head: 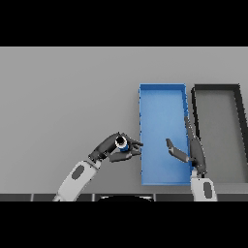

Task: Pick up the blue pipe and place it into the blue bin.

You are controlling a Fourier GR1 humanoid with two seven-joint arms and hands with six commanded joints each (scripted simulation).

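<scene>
We see the left hand (112,148) curled round the pipe (121,143), fingers over it and thumb under, so the pipe sits pinched at the hand's far end with its dark open end facing us. Whether the hand and pipe touch the surface (68,97) or ride just above it, we cannot tell.

Just to the right of that hand's fingertips runs the left wall of the blue bin (162,109); the fingertips are beside that edge, perhaps just at it, and the pipe is outside the bin. The bin's floor is bare ahead of and to the right of the hand, apart from the right hand.

The right hand (190,147) lies over the bin's right wall, fingers straight and relaxed pointing away from us, thumb spread left over the bin floor, holding nothing.

Beyond the right hand, on its right, stands a black bin (240,126), its left wall just beside the blue bin's right wall.

To the left of and ahead of the left hand the surface lies wide and bare.
</scene>
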